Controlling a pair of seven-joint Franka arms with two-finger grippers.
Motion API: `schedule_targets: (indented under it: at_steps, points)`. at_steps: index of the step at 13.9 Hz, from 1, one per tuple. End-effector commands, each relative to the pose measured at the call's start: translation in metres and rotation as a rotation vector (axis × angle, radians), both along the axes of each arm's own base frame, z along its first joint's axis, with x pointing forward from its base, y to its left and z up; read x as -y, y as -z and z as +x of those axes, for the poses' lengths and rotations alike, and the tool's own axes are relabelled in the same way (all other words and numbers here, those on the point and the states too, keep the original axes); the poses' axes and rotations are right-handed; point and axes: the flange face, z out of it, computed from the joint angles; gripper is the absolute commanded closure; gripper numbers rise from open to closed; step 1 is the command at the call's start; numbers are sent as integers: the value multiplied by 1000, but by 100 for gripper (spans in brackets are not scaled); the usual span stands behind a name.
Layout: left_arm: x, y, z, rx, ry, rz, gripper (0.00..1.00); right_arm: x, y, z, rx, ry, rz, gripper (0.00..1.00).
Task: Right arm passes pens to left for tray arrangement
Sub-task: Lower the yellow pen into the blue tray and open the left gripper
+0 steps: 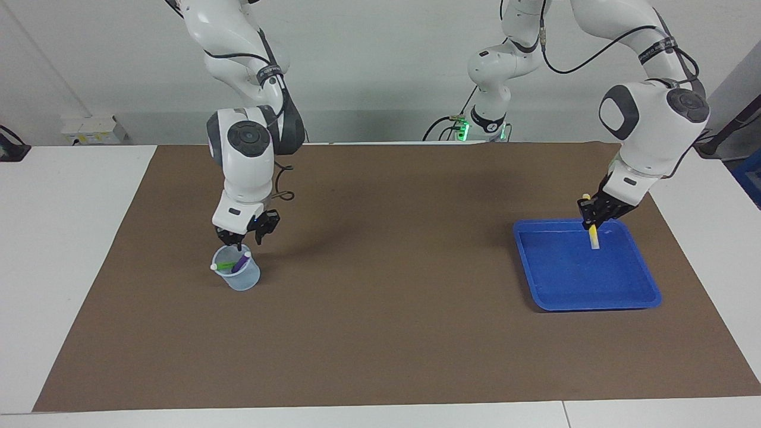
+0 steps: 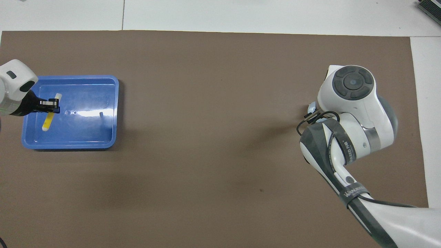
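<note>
The blue tray (image 1: 585, 306) (image 2: 69, 146) lies at the left arm's end of the table. Over it, my left gripper (image 1: 591, 219) (image 2: 53, 105) is shut on the yellow pen (image 1: 593, 238) (image 2: 48, 120), which hangs tilted with its lower end well above the tray floor. The purple pen (image 1: 241, 263) and green pen (image 1: 223, 266) lean in a translucent cup (image 1: 241, 279) at the right arm's end. My right gripper (image 1: 245, 239) hovers just above the cup's rim, fingers apart, holding nothing. In the overhead view the right arm's wrist hides the gripper and most of the cup.
A brown mat (image 1: 380, 297) (image 2: 213, 103) covers most of the white table. A black cable (image 1: 284, 191) loops at the right arm's wrist. The tray is empty.
</note>
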Motion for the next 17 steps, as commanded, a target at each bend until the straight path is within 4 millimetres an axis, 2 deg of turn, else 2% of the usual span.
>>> schedule_targets:
  at_steps: [1,5,7,10,14,17]
  points:
    - [-37,29,10,23,91,53,100,6,2,3,11,-47,-9,53]
    - [-105,63,11,49,66,84,100,6,8,5,8,-50,-7,55]
    - [-102,76,17,63,89,79,100,5,9,6,16,-53,-3,55]
    - [-112,102,25,103,83,70,100,6,9,6,17,-54,-4,59]
    - [-105,110,29,115,88,66,100,8,9,8,24,-52,-1,64]
    - [-112,120,31,132,90,70,100,11,8,12,38,-53,1,64]
